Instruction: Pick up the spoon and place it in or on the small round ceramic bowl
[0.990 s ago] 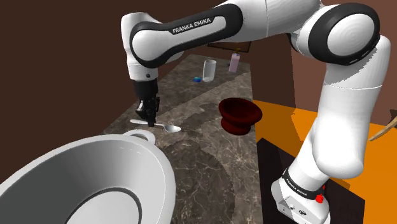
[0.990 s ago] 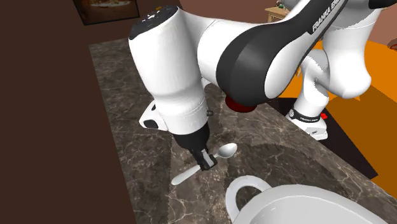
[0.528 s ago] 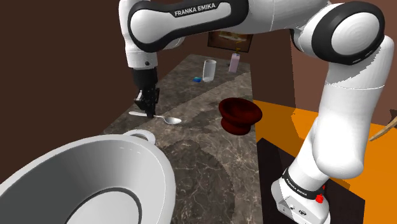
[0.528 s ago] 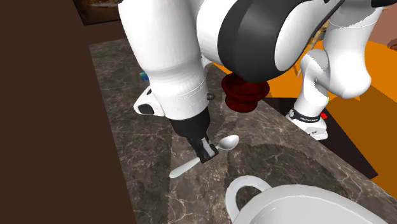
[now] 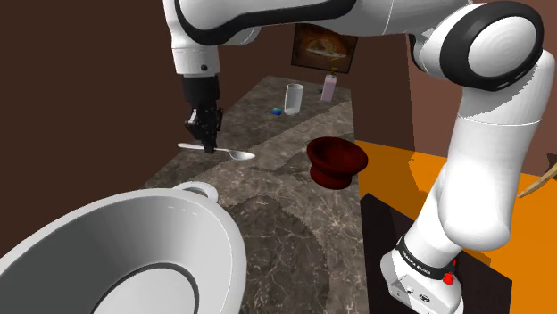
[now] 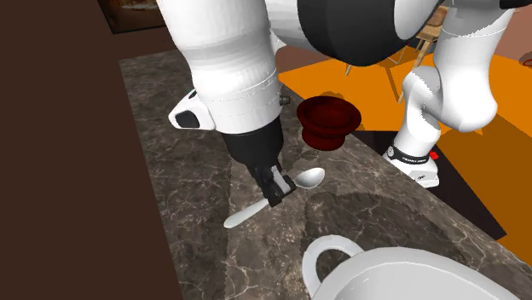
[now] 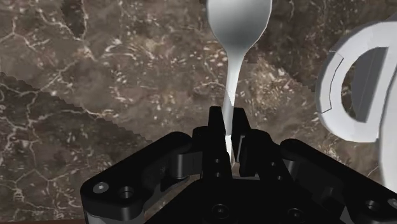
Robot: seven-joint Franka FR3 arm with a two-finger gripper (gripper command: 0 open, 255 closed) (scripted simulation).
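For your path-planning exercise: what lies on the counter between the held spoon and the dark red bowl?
Only bare marbled counter separates spoon and bowl, per the shoulder view.

No legible text, labels, numbers except the brand name "FRANKA EMIKA" on the robot

I work above a long, dark brown stone countertop with pale veins (image 5: 295, 223). It runs away toward a framed painting in warm tones (image 5: 323, 46) that hangs on the far wall. A plain dark brown wall (image 5: 71, 89) borders the counter along the shoulder view's left. Past its other edge lies a flat, bright orange floor (image 5: 540, 227). The light is even, and soft shadows fall across the stone.
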